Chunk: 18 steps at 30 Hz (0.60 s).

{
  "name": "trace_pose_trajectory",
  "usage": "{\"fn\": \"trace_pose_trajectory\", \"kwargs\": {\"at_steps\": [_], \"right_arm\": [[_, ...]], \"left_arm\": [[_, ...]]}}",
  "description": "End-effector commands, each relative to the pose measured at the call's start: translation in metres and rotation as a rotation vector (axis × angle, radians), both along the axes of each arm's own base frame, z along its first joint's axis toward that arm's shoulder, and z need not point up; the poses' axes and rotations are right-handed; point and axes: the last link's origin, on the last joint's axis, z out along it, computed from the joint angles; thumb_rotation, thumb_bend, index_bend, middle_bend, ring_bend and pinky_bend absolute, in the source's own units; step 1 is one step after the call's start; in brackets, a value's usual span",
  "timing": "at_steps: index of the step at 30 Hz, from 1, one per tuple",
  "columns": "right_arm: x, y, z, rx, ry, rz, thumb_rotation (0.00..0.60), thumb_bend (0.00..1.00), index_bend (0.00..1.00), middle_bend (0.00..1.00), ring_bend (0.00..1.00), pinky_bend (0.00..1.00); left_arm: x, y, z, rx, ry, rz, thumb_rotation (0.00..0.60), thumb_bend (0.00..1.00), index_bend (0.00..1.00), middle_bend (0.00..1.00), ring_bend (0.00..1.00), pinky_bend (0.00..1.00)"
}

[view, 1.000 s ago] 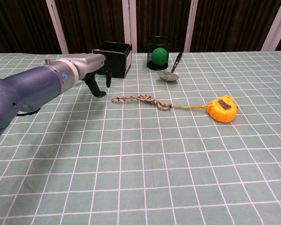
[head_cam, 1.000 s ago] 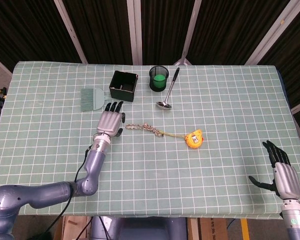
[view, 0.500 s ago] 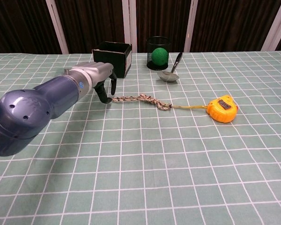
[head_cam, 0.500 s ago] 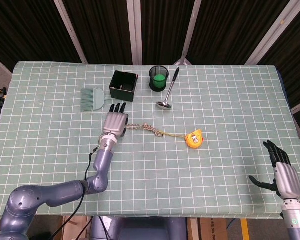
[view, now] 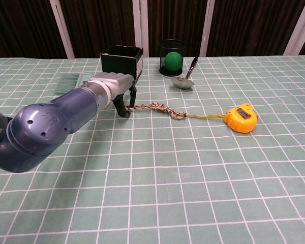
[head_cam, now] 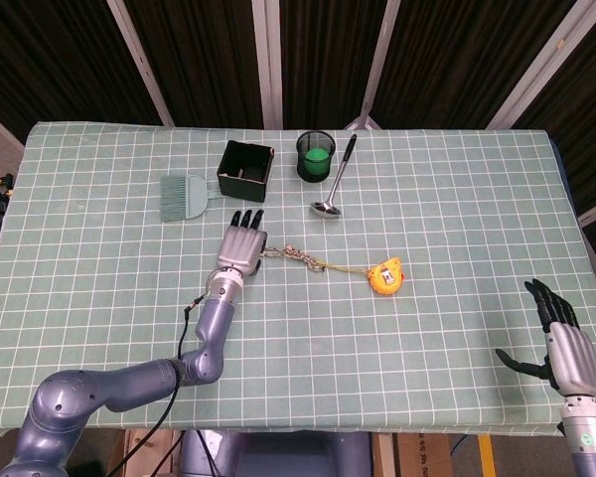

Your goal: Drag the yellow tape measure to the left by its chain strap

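The yellow tape measure (head_cam: 385, 276) (view: 241, 118) lies on the green checked cloth right of centre. Its braided chain strap (head_cam: 296, 256) (view: 157, 108) stretches left from it, flat on the cloth. My left hand (head_cam: 243, 241) (view: 118, 87) hovers over the strap's left end, palm down. Its fingertips (view: 128, 108) point forward past that end with fingers close together; the end itself is hidden beneath the hand's right edge, and no grip shows. My right hand (head_cam: 561, 343) hangs open near the table's front right corner, far from the tape measure, and appears only in the head view.
A black box (head_cam: 244, 170) (view: 123, 60) stands just behind my left hand. A green brush (head_cam: 184, 195) (view: 68, 83) lies to its left. A mesh cup with a green ball (head_cam: 316, 157) (view: 172, 57) and a metal ladle (head_cam: 334, 184) (view: 187, 77) sit at the back.
My left hand has slid right along the cloth and now covers the strap's left end. Strap, tape measure and right hand have stayed put.
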Motion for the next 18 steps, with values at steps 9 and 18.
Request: {"fn": "trace_pose_trajectory", "kwargs": {"at_steps": [9,18], "right_arm": [[-0.0002,0.0001,-0.0001,0.0,-0.004,-0.005,0.6,0.19,0.0,0.0,0.0,0.0],[-0.0002,0.0,-0.0002,0.001,-0.003,-0.004,0.6,0.19,0.0,0.0,0.0,0.0]], "left_arm": [[-0.0025,-0.0003,-0.0013,-0.001,-0.005,0.004,0.6,0.48,0.53,0.03,0.0,0.0],[-0.0033,-0.0006,-0.0032,-0.002,-0.006,0.003,0.6,0.48,0.53,0.03,0.0,0.0]]}}
